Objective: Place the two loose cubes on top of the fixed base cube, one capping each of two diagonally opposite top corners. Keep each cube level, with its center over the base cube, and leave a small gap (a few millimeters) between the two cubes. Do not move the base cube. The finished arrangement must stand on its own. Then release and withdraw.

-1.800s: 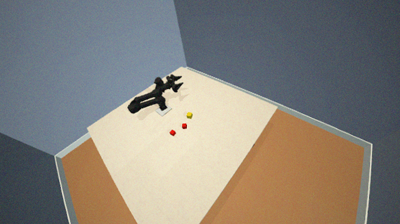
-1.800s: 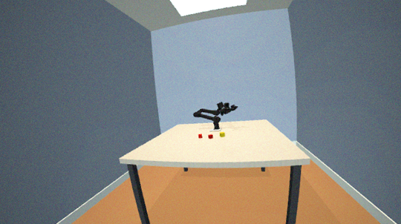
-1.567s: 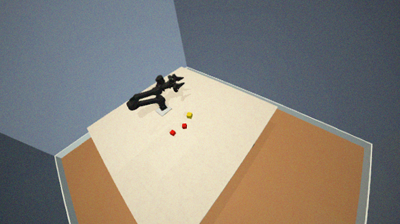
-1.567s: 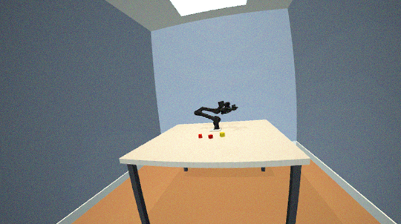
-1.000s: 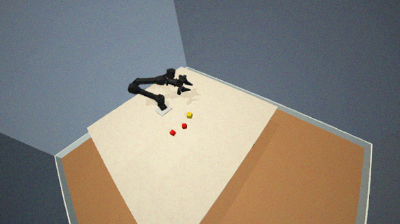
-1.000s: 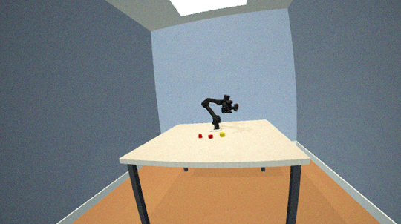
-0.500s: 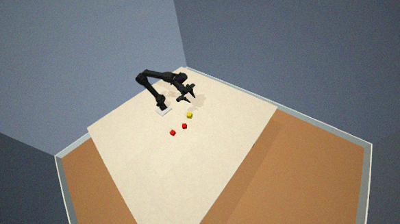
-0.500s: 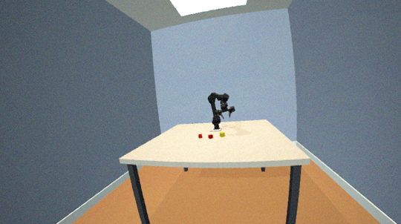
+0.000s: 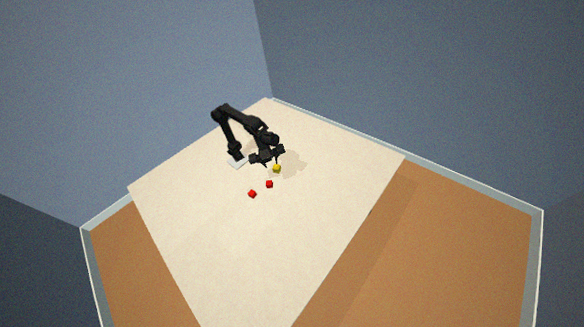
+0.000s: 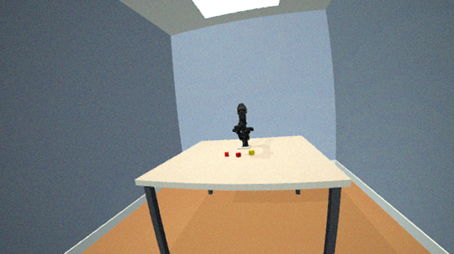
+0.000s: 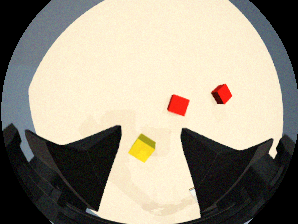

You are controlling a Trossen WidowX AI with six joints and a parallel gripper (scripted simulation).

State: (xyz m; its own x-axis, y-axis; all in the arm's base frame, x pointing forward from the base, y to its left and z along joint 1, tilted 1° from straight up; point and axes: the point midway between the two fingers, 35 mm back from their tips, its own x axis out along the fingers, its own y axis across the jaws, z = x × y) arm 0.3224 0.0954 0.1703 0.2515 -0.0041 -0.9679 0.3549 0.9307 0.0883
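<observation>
Nearest us in the wrist view, our black parallel-jaw gripper (image 11: 150, 156) stands partly open with nothing between its fingers, poised above the small yellow cube (image 11: 143, 147), which lies on the cream table top (image 11: 166, 43) framed in the gap between the two dark fingers. Beyond it we see the nearer small red cube (image 11: 178, 104), and farther off to the right the second red cube (image 11: 221, 94), all three apart from one another.
</observation>
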